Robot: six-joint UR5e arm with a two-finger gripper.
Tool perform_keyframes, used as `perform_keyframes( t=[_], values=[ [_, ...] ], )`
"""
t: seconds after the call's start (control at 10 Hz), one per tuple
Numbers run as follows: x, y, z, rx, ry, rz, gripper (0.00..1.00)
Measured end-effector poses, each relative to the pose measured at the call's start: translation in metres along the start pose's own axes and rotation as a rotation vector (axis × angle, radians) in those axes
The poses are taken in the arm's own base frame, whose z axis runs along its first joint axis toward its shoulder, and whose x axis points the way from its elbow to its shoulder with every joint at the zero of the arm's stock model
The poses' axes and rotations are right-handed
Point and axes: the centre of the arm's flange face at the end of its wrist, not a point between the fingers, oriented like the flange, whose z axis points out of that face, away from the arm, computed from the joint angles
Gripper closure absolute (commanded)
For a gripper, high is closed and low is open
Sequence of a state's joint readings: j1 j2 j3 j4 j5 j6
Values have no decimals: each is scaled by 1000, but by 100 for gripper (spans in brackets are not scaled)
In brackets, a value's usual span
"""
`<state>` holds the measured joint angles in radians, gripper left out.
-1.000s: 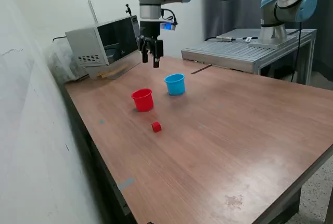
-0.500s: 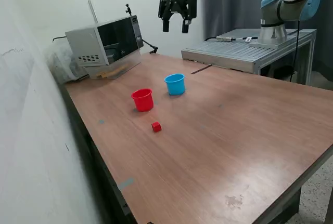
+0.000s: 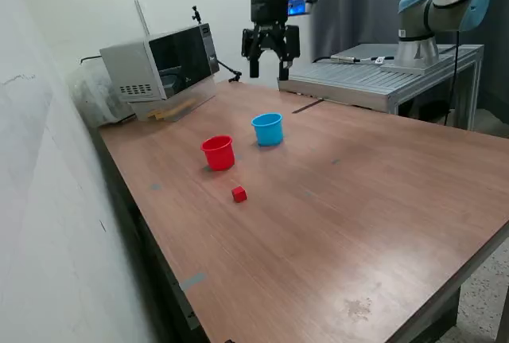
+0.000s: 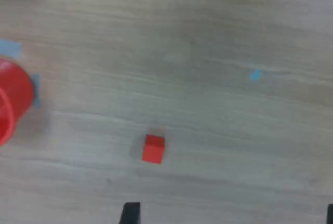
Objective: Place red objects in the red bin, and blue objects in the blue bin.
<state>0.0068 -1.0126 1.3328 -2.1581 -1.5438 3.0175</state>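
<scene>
I see my gripper (image 3: 270, 60) spread and empty, high above the blue cup (image 3: 268, 129). On the brown wooden table (image 3: 382, 200), a red cube (image 3: 238, 193) lies near the red cup (image 3: 218, 153); a microwave (image 3: 159, 68) sits behind the cups.

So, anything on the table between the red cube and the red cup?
No. In the exterior view, only bare wood separates the red cube from the red cup.

red cube (image 3: 238, 194) on table, near upright red cup (image 3: 218, 153), blue cup (image 3: 268, 129)
</scene>
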Motion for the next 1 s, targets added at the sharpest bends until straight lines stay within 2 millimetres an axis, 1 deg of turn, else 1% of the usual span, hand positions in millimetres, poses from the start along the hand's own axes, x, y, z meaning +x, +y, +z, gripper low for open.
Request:
perform_keyframes(
  t=[0.2,0.3,0.4,0.5,0.6,1.0],
  values=[
    [-6,25,69,19,2,44,0],
    [-9,35,100,24,1,67,0],
    [-11,42,123,21,-1,82,0],
    [-13,46,139,15,-3,102,0],
    [-14,50,149,11,-4,123,0],
    [-16,54,182,20,-6,160,0]
  ],
)
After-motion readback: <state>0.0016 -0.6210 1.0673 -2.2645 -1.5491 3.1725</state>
